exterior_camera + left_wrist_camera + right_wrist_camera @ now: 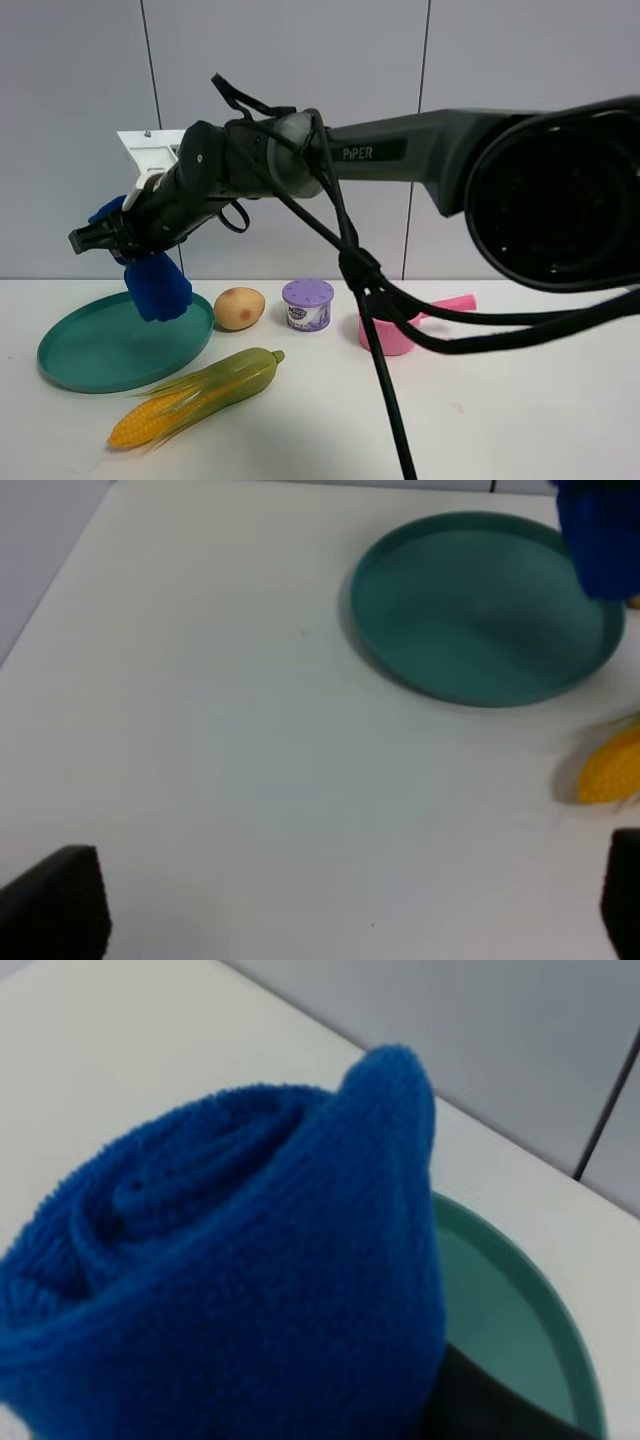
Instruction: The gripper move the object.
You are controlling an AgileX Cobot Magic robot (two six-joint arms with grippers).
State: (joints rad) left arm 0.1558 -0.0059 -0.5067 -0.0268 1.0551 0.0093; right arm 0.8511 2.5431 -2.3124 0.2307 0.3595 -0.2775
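Observation:
My right gripper (128,243) has reached across to the left side and is shut on a rolled blue towel (158,285). It holds the towel in the air just above the right part of a teal plate (70,365). The right wrist view is filled by the towel (230,1260), with the plate's rim (555,1330) below it. In the left wrist view the plate (480,630) lies on the white table and the towel (600,535) hangs over its far edge. My left gripper (340,905) is open and empty, away from the plate.
A corn cob (195,397) lies in front of the plate; its tip also shows in the left wrist view (612,770). A potato (239,308), a purple cup (307,304) and a pink scoop (400,325) stand in a row to the plate's right.

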